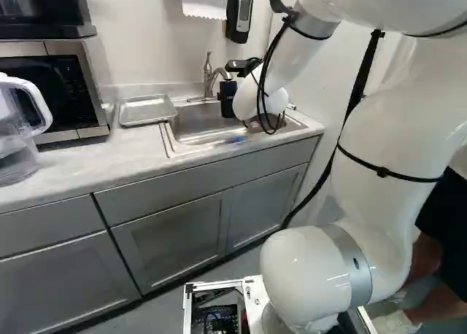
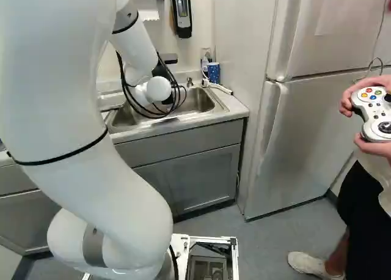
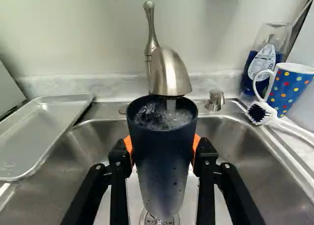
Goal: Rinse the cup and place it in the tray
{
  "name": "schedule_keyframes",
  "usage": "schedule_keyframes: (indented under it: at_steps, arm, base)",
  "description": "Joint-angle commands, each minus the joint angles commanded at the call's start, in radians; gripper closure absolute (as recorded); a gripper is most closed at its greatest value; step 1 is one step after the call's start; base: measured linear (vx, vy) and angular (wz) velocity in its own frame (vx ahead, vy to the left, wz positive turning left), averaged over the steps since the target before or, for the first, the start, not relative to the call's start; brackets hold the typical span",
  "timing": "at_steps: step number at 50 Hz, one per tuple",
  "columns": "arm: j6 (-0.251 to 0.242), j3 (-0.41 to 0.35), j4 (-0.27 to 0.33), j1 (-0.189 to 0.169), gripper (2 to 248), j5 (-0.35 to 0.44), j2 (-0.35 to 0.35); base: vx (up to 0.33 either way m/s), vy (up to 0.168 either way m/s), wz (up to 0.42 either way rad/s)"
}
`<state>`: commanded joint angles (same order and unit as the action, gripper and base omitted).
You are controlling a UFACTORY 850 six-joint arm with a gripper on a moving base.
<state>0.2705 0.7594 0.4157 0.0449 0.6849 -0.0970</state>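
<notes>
I have the cup upright in the sink area, its mouth right below the faucet, with water running into it. The jaws are parted by about the cup's width and closed on its sides, 1 of the 2 orange pads showing at each flank, so I judge the hold sound. The cup hangs above the basin of the sink, over the drain, touching neither as far as I can tell.

By my reckoning I'm in the middle of step 1, the rinse. Picking up the cup is done and getting it under the stream is done; the water inside is churning close to the brim, and drops show on the outer wall. What's left: tip the water out over the basin, get the flow shut off at the lever if that falls to me, then carry the cup across and let go.

The tray is on the counter beside the sink, nothing standing in it, so step 2 hasn't begun. I'd call the whole job roughly 1/2 done. Brimful, the cup will be heavy and could spill, so I'd empty it before travelling.
</notes>
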Motion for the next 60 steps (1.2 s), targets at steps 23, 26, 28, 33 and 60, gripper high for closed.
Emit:
schedule_keyframes:
  at_steps: [23, 26, 28, 33, 60]
  arm:
    - [0.000, -0.028, 0.000, 0.045, 125, 0.000, -0.009]
    - [0.000, -0.030, 0.000, 0.054, 125, 0.000, -0.007]
    - [0.000, -0.031, 0.000, 0.060, 125, 0.000, -0.006]
    - [0.000, -0.033, 0.000, 0.076, 125, 0.000, -0.004]
    - [0.000, -0.014, 0.000, 0.159, 125, 0.000, 0.011]
  base:
    - [0.000, 0.000, 0.000]
    - [0.000, 0.000, 0.000]
    - [0.000, 0.000, 0.000]
    - [0.000, 0.000, 0.000]
    - [0.000, 0.000, 0.000]
